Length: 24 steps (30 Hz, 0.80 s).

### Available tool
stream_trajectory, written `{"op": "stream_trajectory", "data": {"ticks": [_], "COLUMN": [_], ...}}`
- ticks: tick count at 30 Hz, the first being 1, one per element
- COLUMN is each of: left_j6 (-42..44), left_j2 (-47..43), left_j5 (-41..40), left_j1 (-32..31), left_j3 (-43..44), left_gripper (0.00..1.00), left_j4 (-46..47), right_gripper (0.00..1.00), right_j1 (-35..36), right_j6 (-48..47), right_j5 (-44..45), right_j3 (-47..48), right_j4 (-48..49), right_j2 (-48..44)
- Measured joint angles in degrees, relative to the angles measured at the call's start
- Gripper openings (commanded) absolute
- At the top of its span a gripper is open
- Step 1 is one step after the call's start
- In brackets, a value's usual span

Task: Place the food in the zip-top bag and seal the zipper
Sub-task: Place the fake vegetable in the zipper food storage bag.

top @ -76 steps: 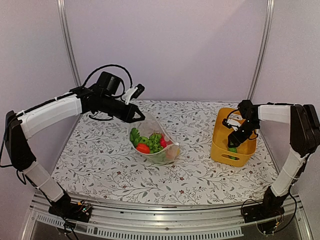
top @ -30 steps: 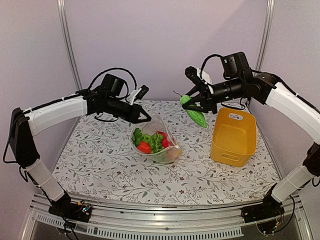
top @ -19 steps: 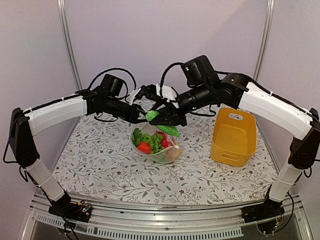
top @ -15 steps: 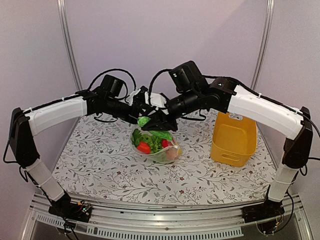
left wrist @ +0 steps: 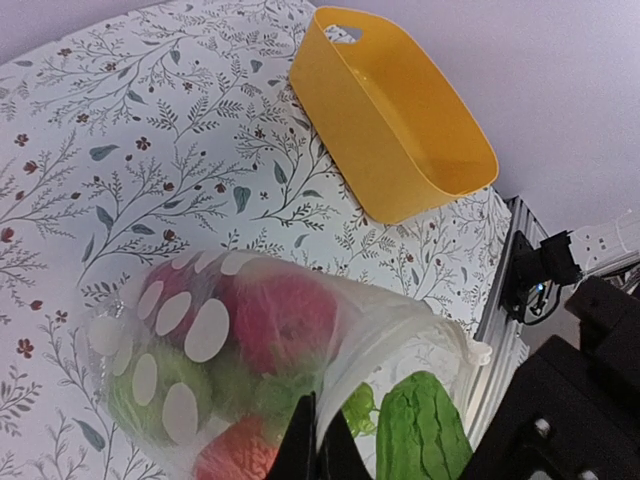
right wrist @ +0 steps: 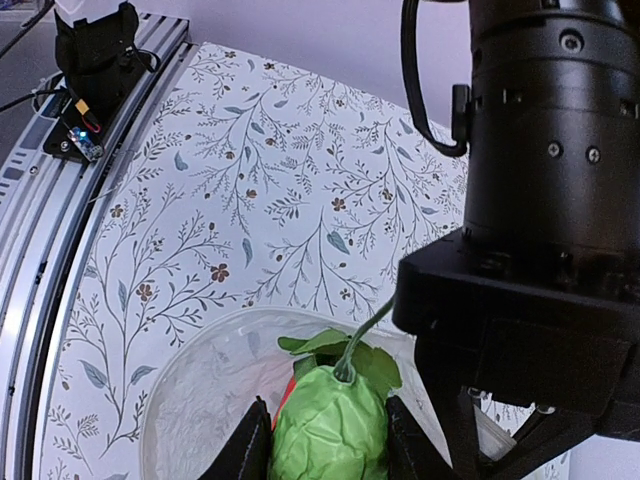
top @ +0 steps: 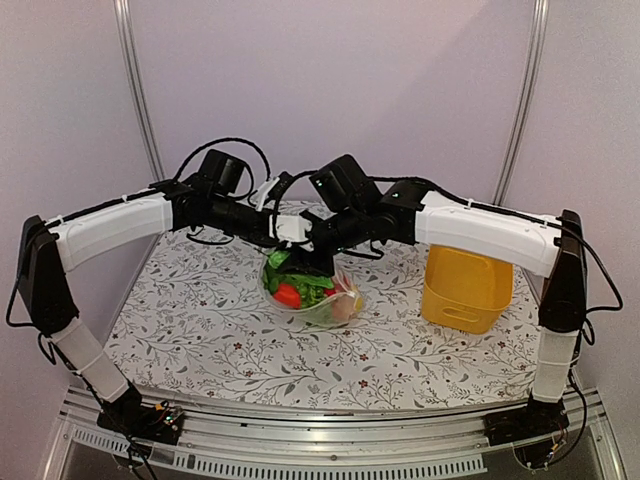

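Observation:
The dotted zip-top bag (top: 325,300) lies mid-table, holding red and green toy food (top: 287,296). My left gripper (top: 287,238) is shut on the bag's mouth edge and holds it lifted open; in the left wrist view its tips (left wrist: 318,452) pinch the bag (left wrist: 215,330) at the rim. The zipper (left wrist: 400,305) is unsealed. My right gripper (top: 303,252) is shut on a wrinkled green vegetable with stem and leaves (right wrist: 330,425), right over the open bag (right wrist: 200,400). The vegetable also shows in the left wrist view (left wrist: 420,432).
The yellow bin (top: 465,285) stands at the right of the table and looks empty in the left wrist view (left wrist: 390,110). The left gripper's black body (right wrist: 545,200) is close beside the right gripper. The table's rail (right wrist: 60,170) is nearby.
My right arm rose from the yellow bin with the green vegetable, swung left across the table and came down to the bag's mouth. The left gripper kept holding the bag's edge.

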Motion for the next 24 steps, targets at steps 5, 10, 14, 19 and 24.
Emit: {"op": "stream_trajectory", "data": {"ticks": [5,10,14,19,24], "left_j6": [0.0,0.0,0.0,0.0,0.0], "left_j2": [-0.5,-0.7,-0.7,-0.7,-0.7], "left_j5": [0.0,0.0,-0.1,-0.3,-0.5], "left_j1": [0.0,0.0,0.0,0.0,0.0], "left_j3": [-0.2,-0.2,-0.2,-0.2,-0.2], "left_gripper": [0.0,0.0,0.0,0.0,0.0], "left_j4": [0.0,0.0,0.0,0.0,0.0], "right_gripper": [0.46,0.56,0.6,0.61,0.62], "right_j1": [0.0,0.0,0.0,0.1,2.1], "right_j6": [1.2,2.8,4.3,4.5,2.5], "right_j5": [3.1,6.5,6.6,2.6,1.8], "right_j3": [-3.2,-3.7,-3.5,-3.4,-4.7], "right_j4": [0.2,-3.7,-6.4,-10.5,-13.5], "right_j2": [0.0,0.1,0.1,-0.3,-2.6]}}
